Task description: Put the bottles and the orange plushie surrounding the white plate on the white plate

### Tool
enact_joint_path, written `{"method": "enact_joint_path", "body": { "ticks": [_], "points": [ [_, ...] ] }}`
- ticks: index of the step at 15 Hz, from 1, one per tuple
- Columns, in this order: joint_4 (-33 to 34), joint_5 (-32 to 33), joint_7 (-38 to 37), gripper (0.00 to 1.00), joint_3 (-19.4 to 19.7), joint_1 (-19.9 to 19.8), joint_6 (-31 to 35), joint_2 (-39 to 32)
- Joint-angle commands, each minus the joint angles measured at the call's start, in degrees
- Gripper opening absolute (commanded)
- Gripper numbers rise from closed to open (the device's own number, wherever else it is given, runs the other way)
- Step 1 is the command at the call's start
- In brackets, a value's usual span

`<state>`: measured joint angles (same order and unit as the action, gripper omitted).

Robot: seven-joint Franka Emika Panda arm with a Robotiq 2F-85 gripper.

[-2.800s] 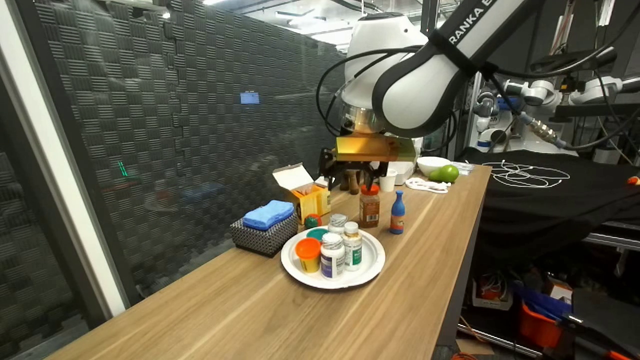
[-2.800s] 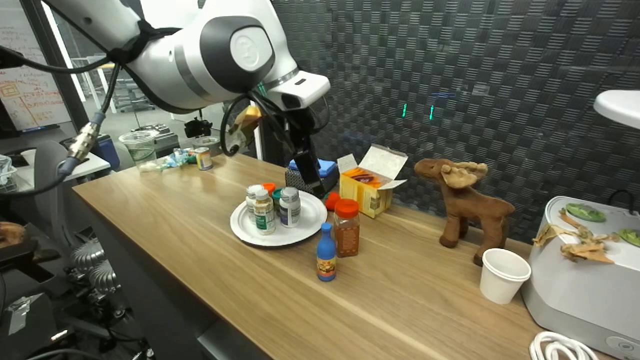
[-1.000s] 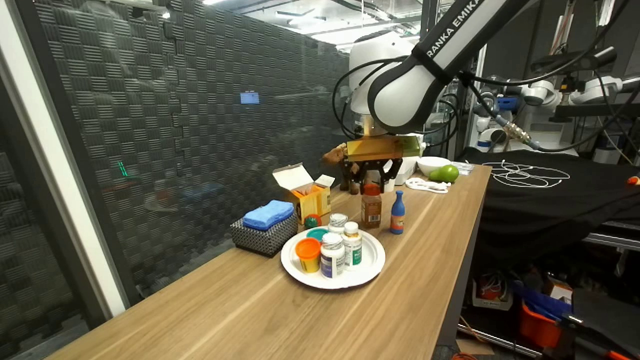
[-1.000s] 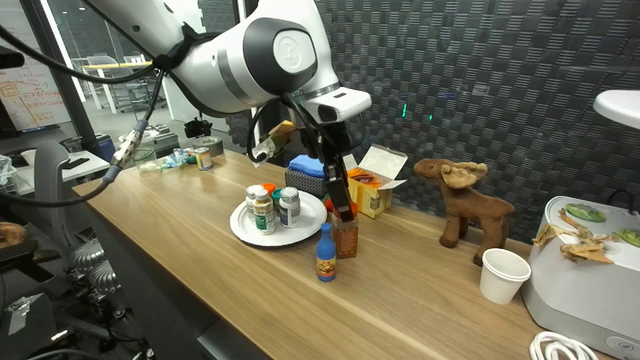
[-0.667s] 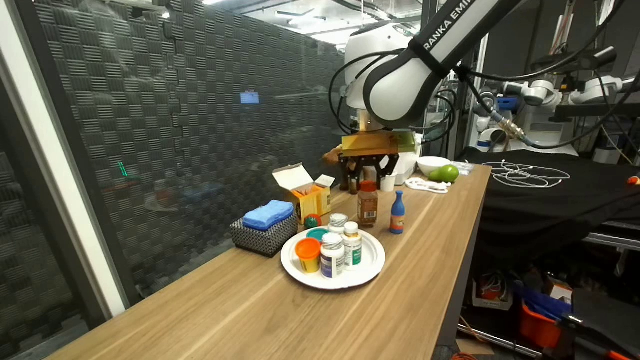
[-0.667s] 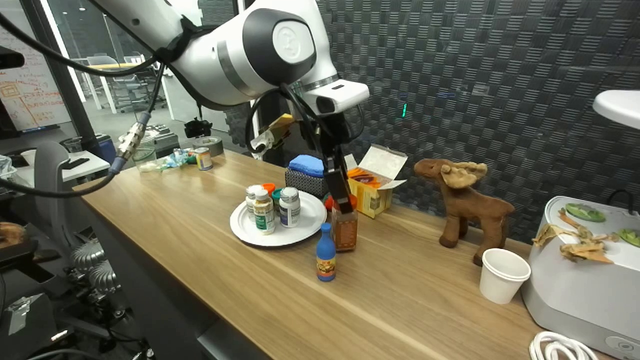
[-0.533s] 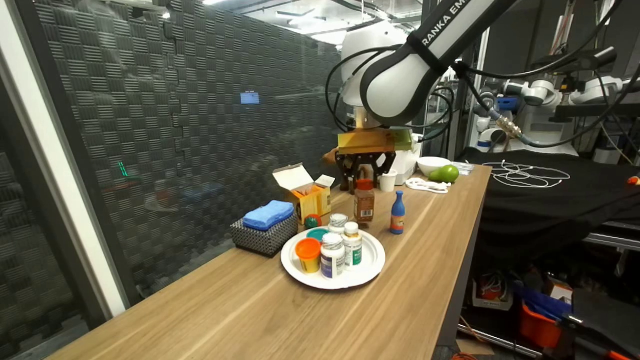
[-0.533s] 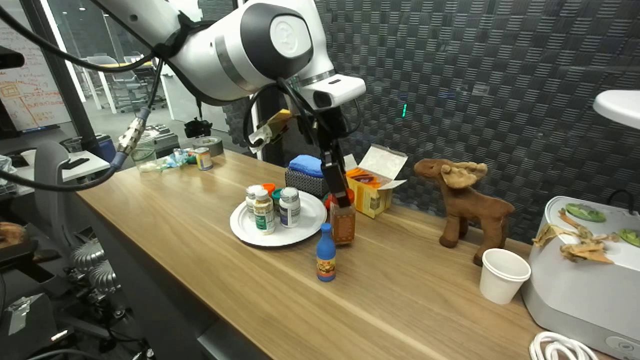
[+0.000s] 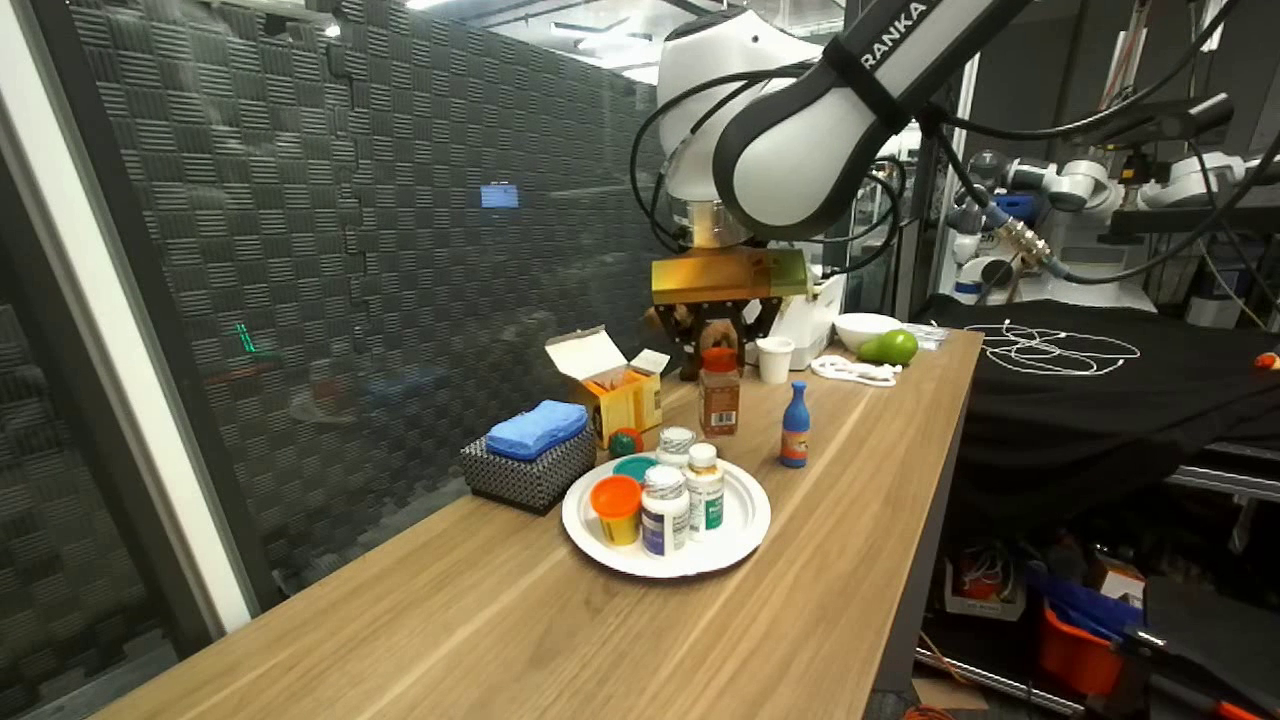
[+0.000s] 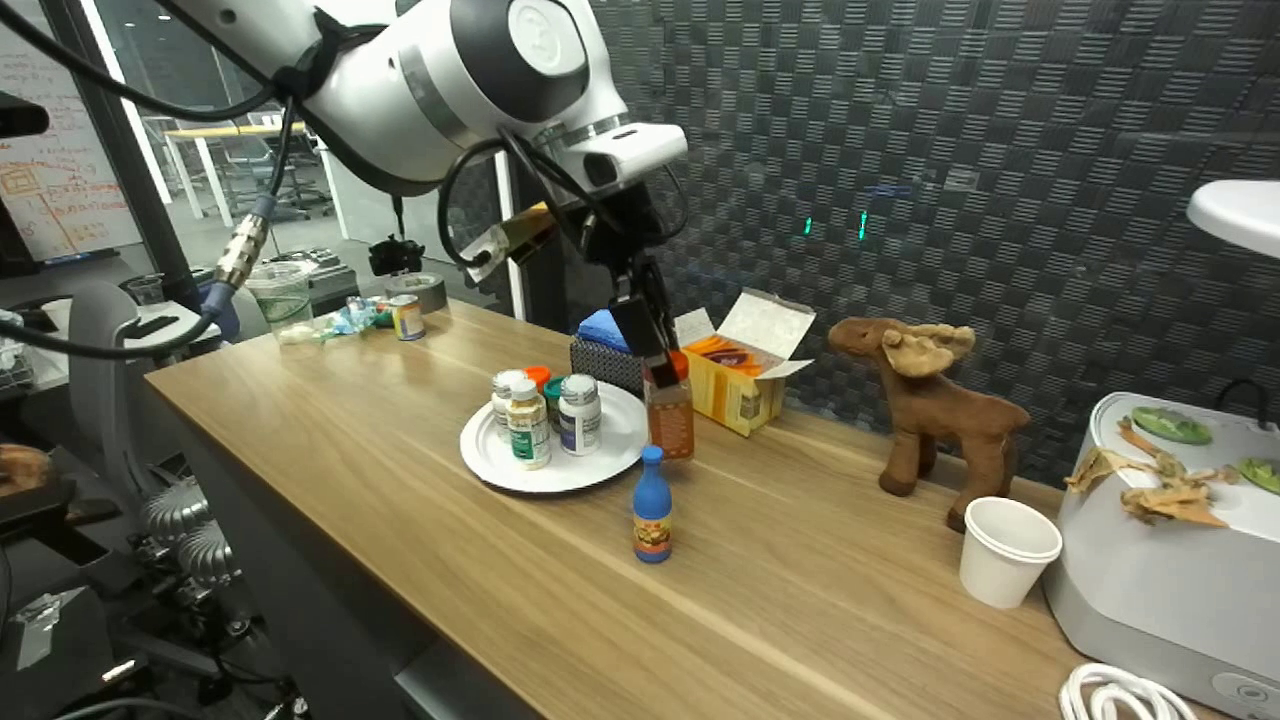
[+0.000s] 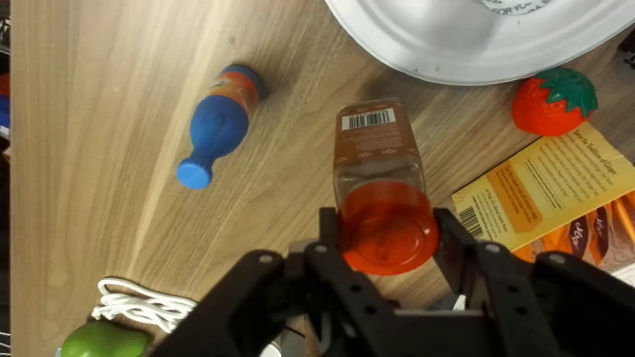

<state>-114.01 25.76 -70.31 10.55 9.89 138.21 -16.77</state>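
My pincer [image 11: 386, 227] grips the red-capped spice bottle [image 11: 373, 141] by its top, just right of the white plate [image 10: 620, 438] in an exterior view; I judge this leaves its base free to stand beside the pill bottles [image 10: 528, 432] there.

Dark textured panelling [image 10: 960, 200] runs along the wooden counter [image 10: 800, 600].

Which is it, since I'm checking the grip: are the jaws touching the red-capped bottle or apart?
Touching. The wrist view shows the jaws closed on the red-capped bottle, against opposite sides of its cap with no gap.
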Motion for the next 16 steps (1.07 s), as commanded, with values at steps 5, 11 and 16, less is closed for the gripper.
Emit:
{"method": "enact_joint_path", "body": {
  "ticks": [5, 11, 16],
  "points": [
    [-2.5, 0.8, -3.7, 0.24, -3.1, -0.1, -0.4, 2.5],
    [-3.8, 0.4, -4.3, 0.24, -4.7, 0.2, -0.6, 2.6],
    [-4.5, 1.0, -5.5, 0.24, -5.7, 0.7, -0.4, 2.8]
  ]
}}
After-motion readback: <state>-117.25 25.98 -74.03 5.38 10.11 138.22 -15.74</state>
